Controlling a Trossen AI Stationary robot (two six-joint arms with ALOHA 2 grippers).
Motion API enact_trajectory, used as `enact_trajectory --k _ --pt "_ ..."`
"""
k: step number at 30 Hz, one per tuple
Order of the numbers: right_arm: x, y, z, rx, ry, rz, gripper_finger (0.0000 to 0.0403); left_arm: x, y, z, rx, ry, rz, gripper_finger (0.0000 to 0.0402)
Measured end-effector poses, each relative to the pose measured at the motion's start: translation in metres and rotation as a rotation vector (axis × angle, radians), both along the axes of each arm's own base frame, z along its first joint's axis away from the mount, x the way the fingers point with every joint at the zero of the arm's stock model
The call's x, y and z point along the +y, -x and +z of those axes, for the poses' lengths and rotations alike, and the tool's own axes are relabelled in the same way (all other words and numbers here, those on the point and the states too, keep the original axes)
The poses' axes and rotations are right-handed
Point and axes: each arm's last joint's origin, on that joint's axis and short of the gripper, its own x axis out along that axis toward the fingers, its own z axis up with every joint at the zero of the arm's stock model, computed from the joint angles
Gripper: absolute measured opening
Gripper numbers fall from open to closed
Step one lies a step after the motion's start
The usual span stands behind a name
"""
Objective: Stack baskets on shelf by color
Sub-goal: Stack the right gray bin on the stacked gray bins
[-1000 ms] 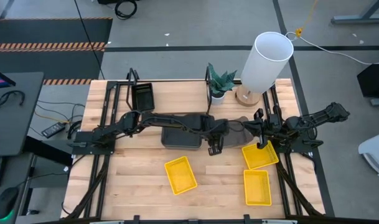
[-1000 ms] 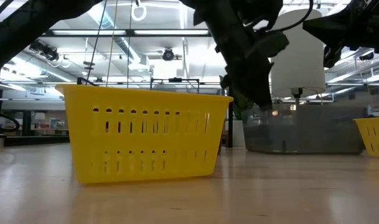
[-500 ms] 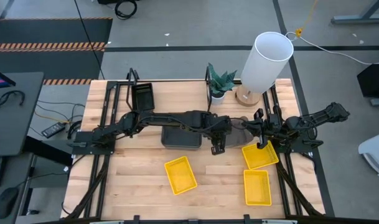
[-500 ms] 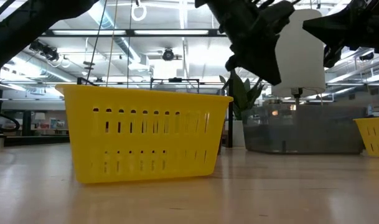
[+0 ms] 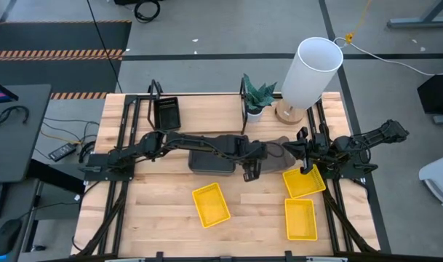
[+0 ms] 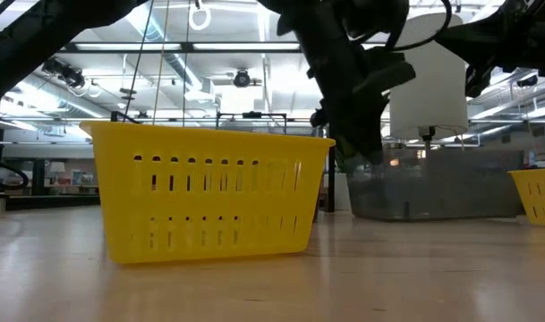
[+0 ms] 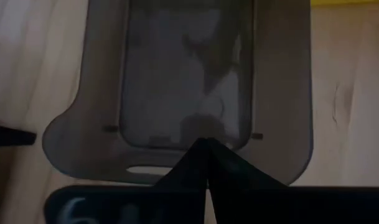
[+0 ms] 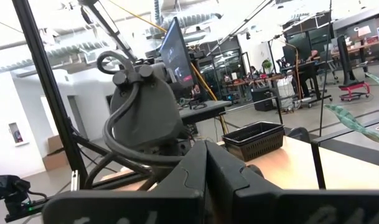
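Wood surface (image 5: 163,211) mid-frame | left pincer (image 5: 250,172) closed, empty over grey basket (image 7: 189,81) | right pincer (image 5: 305,169) closed by yellow basket (image 5: 304,183) | open before descending

No readable text or labels except a handwritten mark like a "6" on the left gripper.

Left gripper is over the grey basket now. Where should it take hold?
Probably the short end rim of the grey basket, from straight above. It lies flat and open-side up, its handle slot just ahead of the shut left gripper, so open first and straddle that thin wall.
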Motion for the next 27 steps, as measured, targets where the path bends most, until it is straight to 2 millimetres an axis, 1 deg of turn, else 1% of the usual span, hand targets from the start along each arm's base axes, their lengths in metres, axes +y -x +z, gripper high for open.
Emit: enact_trajectory --k 11,17,25,27 --pt "0.0 0.0 0.0 0.0 0.0 0.0 0.0012 0.0 0.011 -0.005 0.118 0.011 0.021 0.0014" --pt "0.0 0.0 0.0 0.0 0.0 -0.001 0.0012 0.0 0.011 -0.002 0.112 0.011 0.021 0.0011" --pt "0.0 0.0 0.0 0.0 0.0 0.0 0.0012 -0.001 0.011 0.0 0.107 0.009 0.01 0.0024" --pt "0.0 0.0 0.0 0.0 0.0 0.0 0.0012 -0.003 0.012 0.003 0.111 -0.005 -0.022 0.0024"
